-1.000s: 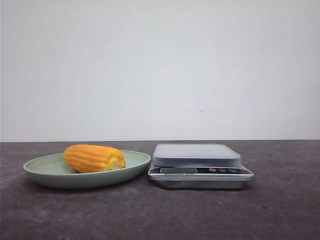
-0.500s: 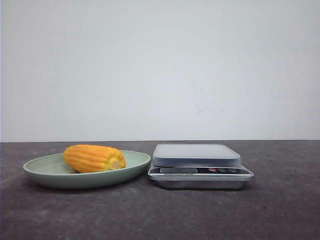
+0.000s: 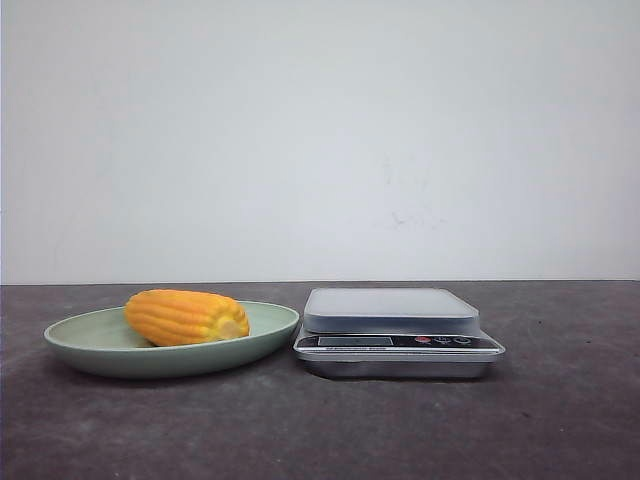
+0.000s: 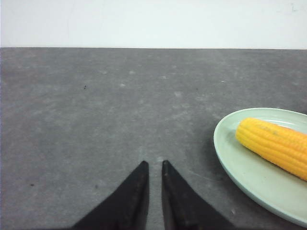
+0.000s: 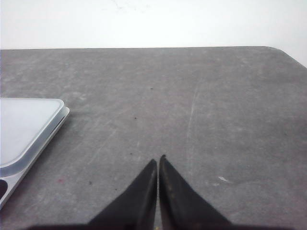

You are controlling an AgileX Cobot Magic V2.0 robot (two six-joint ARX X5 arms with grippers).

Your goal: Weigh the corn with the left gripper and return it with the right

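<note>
The corn point(image 3: 187, 316), a stubby orange-yellow cob, lies on its side in a pale green plate point(image 3: 80, 345) at the left of the table. It also shows in the left wrist view point(image 4: 276, 146), lying in the plate point(image 4: 240, 165). A silver kitchen scale point(image 3: 392, 312) stands just right of the plate, its platform bare. My left gripper point(image 4: 154, 164) hovers over bare table, apart from the plate, its jaws a narrow gap apart and empty. My right gripper point(image 5: 158, 159) is shut and empty over bare table to the side of the scale point(image 5: 26, 129). Neither arm shows in the front view.
The grey tabletop point(image 3: 560, 420) runs to a white wall behind. Its rounded far corner point(image 5: 283, 52) shows in the right wrist view. The scale's display and buttons point(image 3: 440, 341) face the front.
The corn, plate and scale have stayed in place. No arm has come into the front view.
</note>
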